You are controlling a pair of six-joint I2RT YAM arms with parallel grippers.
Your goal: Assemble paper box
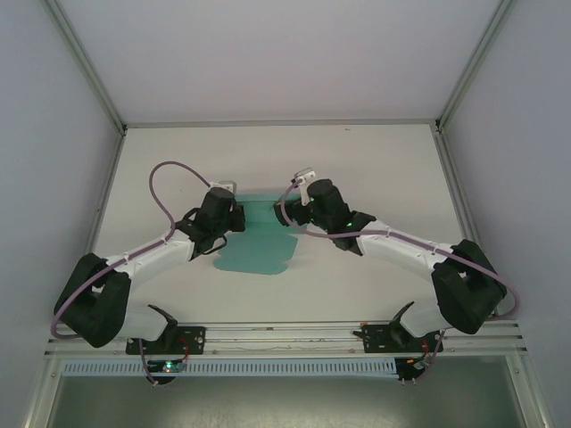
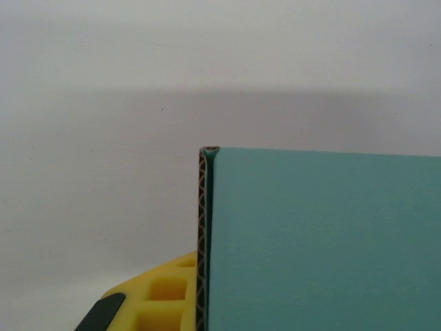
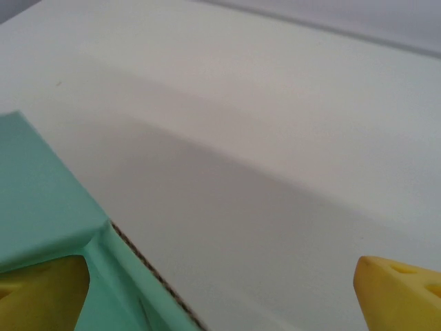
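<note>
The paper box point(image 1: 254, 252) is a teal card sheet lying flat mid-table, with its far part point(image 1: 260, 210) folded up between my two grippers. My left gripper point(image 1: 235, 216) is shut on that raised panel point(image 2: 324, 241). In the left wrist view one yellow finger point(image 2: 165, 293) presses against the card's corrugated edge, and the other finger is hidden behind the panel. My right gripper point(image 1: 284, 212) stands open at the panel's other side. One of its yellow fingers point(image 3: 41, 293) is tucked under a teal flap point(image 3: 41, 200); the other finger point(image 3: 403, 289) is far apart over bare table.
The white table point(image 1: 375, 169) is walled on the left, right and back. A metal rail point(image 1: 285, 332) with both arm bases runs along the near edge. Purple cables loop above each arm.
</note>
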